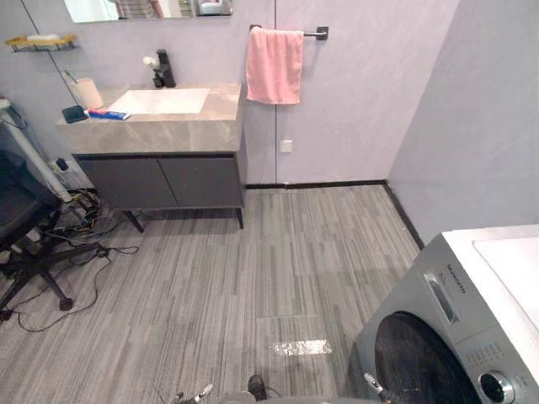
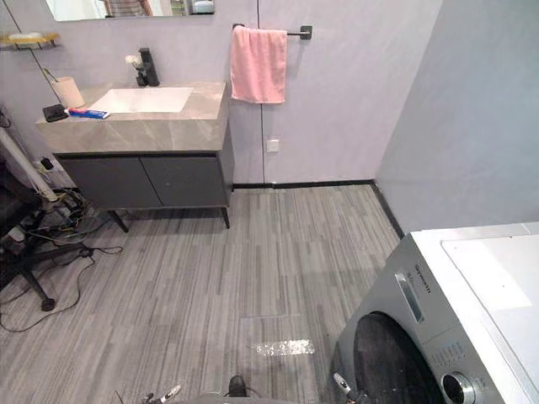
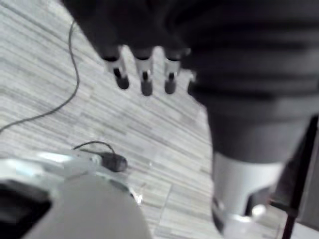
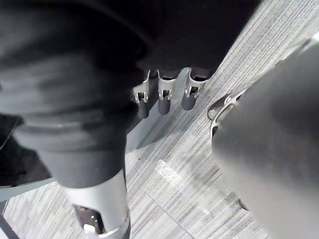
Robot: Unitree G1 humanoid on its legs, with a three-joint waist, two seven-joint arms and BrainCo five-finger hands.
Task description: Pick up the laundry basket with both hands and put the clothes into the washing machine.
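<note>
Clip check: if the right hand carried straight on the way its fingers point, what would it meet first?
Probably the grey plank floor: the right hand points its fingers down at it, with nothing seen between, though depth is unclear.

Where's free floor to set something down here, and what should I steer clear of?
Free: the wide floor between the vanity and the washing machine, back to under the pink towel. Crowded: the left side, by the chair and cables.

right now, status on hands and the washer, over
Left hand open, empty. Right hand open, empty. Washing machine close at right. Chair off to left.
</note>
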